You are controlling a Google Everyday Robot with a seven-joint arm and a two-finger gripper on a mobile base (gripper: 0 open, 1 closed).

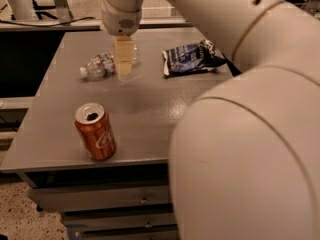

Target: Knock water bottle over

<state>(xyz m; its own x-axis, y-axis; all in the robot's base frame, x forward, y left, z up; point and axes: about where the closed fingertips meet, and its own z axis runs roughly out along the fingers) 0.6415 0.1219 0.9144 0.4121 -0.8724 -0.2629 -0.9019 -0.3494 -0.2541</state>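
The water bottle [101, 65], clear ribbed plastic with a white cap and a red-and-blue label band, lies on its side on the grey table [145, 109], cap pointing left. My gripper [124, 64] hangs down from the arm right over the bottle's right end, its yellowish fingers [124, 56] covering that part of the bottle. The orange-red soda can [95, 131] stands upright near the table's front left edge, well in front of the gripper.
A dark blue snack bag [190, 58] lies on the table to the right of the gripper. My large white arm [250, 134] fills the right and front of the view and hides that side of the table. Drawers [100, 199] sit below the tabletop.
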